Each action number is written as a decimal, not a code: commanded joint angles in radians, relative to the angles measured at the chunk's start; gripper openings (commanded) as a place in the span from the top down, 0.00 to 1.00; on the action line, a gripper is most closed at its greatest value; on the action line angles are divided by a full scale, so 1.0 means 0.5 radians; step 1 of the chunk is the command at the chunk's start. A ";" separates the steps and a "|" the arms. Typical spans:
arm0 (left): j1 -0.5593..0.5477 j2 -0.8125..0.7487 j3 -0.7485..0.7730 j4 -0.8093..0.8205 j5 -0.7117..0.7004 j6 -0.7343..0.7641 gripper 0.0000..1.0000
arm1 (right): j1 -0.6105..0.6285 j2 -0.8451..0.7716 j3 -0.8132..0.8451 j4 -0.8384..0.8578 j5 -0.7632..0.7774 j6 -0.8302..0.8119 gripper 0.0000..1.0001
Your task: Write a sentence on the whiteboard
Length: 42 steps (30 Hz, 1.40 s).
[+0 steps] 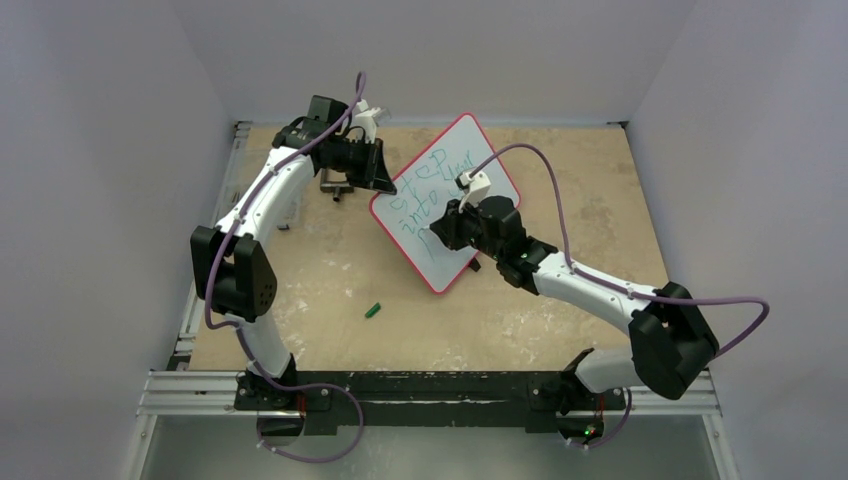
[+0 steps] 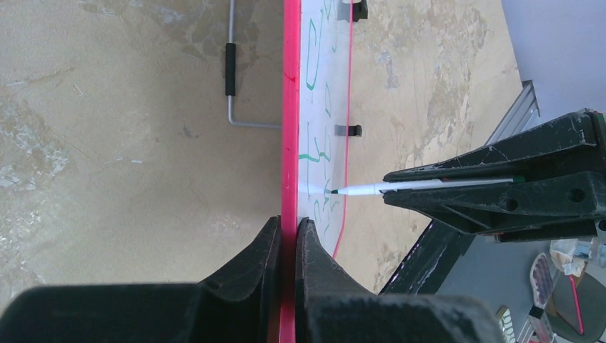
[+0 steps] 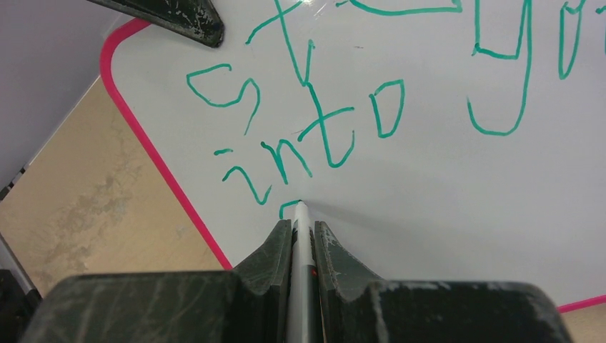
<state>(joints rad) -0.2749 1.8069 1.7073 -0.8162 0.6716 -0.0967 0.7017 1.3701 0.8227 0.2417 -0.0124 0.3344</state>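
The whiteboard point(image 1: 447, 190), white with a red rim, stands tilted at the table's middle back. My left gripper point(image 2: 295, 227) is shut on its red rim point(image 2: 289, 143) at the board's left corner. My right gripper point(image 3: 303, 230) is shut on a white marker point(image 3: 301, 243) with a green tip. The tip touches the board's face below the word "into", at a short fresh green stroke point(image 3: 286, 208). The sentence point(image 3: 321, 121) in green reads "step", "into" and "yo..." in the right wrist view; its third line is only that stroke. The marker point(image 2: 371, 189) also shows in the left wrist view.
A small green marker cap point(image 1: 373, 310) lies on the table in front of the board. A metal stand with a black grip point(image 2: 230, 71) lies behind the board. The grey enclosure walls rise on both sides and at the back.
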 commanded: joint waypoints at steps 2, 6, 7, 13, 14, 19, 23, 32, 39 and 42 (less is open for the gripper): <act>-0.003 0.000 0.023 -0.006 -0.160 0.055 1.00 | 0.008 0.036 0.051 -0.043 0.134 -0.002 1.00; -0.003 -0.003 0.020 -0.006 -0.159 0.055 1.00 | 0.007 0.026 0.004 -0.085 0.150 -0.006 1.00; -0.003 -0.003 0.023 -0.006 -0.159 0.055 1.00 | 0.006 0.020 -0.008 -0.094 0.150 -0.003 1.00; -0.003 -0.003 0.021 -0.006 -0.159 0.052 1.00 | 0.008 -0.025 -0.083 -0.112 0.088 0.010 1.00; -0.003 0.000 0.020 -0.003 -0.161 0.052 1.00 | 0.010 -0.032 -0.096 -0.111 0.074 0.017 1.00; -0.003 -0.003 0.023 -0.003 -0.159 0.052 1.00 | 0.011 -0.065 -0.133 -0.111 0.028 0.037 1.00; -0.003 -0.006 0.023 -0.001 -0.160 0.052 1.00 | 0.010 -0.065 -0.145 -0.089 -0.091 0.035 1.00; -0.003 -0.006 0.019 -0.001 -0.159 0.052 1.00 | 0.011 -0.101 -0.126 -0.052 -0.227 -0.002 1.00; -0.003 -0.008 0.017 -0.003 -0.162 0.052 1.00 | 0.009 -0.244 -0.114 -0.086 -0.167 -0.003 1.00; -0.004 -0.012 0.016 -0.001 -0.162 0.054 1.00 | 0.008 -0.286 -0.126 -0.090 -0.036 0.046 1.00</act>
<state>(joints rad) -0.2749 1.8072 1.7073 -0.8165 0.6727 -0.1032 0.7013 1.2778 0.7628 0.1822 -0.0917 0.3408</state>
